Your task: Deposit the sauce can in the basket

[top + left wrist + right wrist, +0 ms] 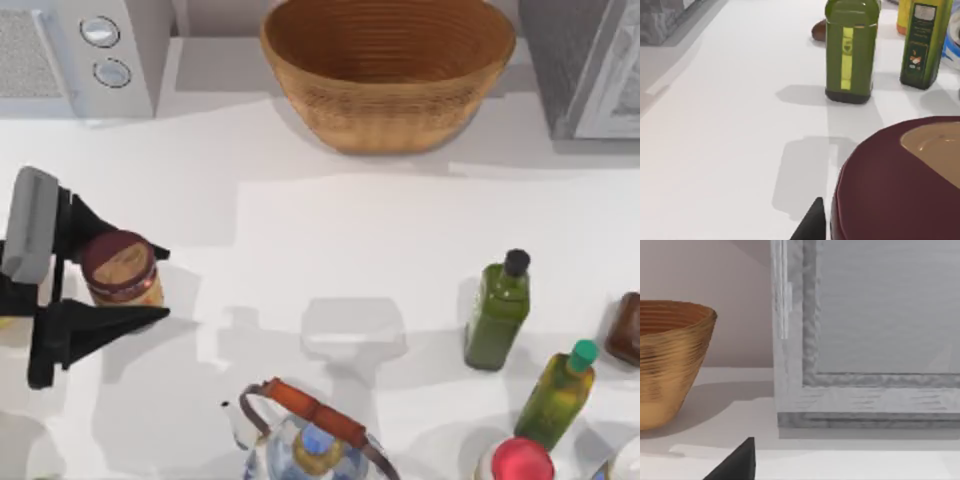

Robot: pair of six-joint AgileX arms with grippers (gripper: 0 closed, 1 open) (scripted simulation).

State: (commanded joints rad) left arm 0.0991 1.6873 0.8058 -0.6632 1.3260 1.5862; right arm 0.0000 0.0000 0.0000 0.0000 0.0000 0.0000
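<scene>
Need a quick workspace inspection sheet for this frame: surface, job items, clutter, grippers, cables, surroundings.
Surface: white table, shadows on it, no spills seen.
Job's things: sauce can upright at the table's left side; basket at the back centre, nothing visible inside.
Clutter: two green bottles, brown jar at the right edge, kettle and red-capped item at the front.
Grippers: left gripper has fingers on either side of the can, contact unclear; right gripper is near the right-hand appliance.
Cables: nothing seen.
Surroundings: microwave back left, grey appliance back right.
</scene>
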